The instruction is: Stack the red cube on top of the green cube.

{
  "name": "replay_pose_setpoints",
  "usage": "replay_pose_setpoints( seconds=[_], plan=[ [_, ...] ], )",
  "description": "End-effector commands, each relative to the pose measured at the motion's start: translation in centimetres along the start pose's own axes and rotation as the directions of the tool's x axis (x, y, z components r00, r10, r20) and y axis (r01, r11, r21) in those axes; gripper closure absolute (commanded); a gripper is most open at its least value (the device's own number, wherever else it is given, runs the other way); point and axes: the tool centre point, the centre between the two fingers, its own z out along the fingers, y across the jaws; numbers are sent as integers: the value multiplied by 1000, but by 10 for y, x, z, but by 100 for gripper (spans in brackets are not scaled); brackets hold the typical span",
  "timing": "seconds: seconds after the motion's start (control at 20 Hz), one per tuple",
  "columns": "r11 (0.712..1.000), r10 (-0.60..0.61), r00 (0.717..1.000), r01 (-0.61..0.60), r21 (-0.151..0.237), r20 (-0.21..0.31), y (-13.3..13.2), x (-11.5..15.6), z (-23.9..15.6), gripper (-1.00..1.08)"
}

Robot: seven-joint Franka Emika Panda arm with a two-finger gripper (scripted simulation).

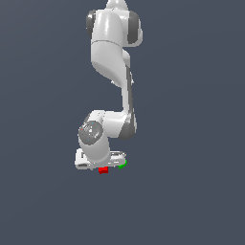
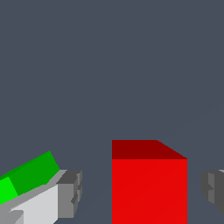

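Note:
The red cube [image 2: 148, 183] sits between the two grey fingertips of my gripper [image 2: 142, 194], with a gap showing on each side of it, so the gripper is open around the cube. One fingertip [image 2: 70, 192] partly covers the green cube [image 2: 30, 175], which lies just beyond it. In the exterior view the red cube [image 1: 103, 170] peeks out under the white hand, the gripper [image 1: 103, 166] is low over it, and the green cube [image 1: 122, 165] is a short way toward the exterior view's right, mostly hidden by the hand.
The plain dark grey floor [image 1: 191, 191] spreads all around. The white arm [image 1: 112, 72] rises straight above the cubes.

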Motion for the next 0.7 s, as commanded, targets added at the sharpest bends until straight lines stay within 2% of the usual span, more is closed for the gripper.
replay_pose_setpoints(
  seconds=[0.0, 0.3, 0.35, 0.65],
  plan=[
    [1000, 0, 1000, 0, 0, -1, 0, 0, 10, -92],
    [1000, 0, 1000, 0, 0, -1, 0, 1, 13, -92],
    [1000, 0, 1000, 0, 0, -1, 0, 1, 13, 108],
    [1000, 0, 1000, 0, 0, -1, 0, 1, 13, 108]
  ],
)
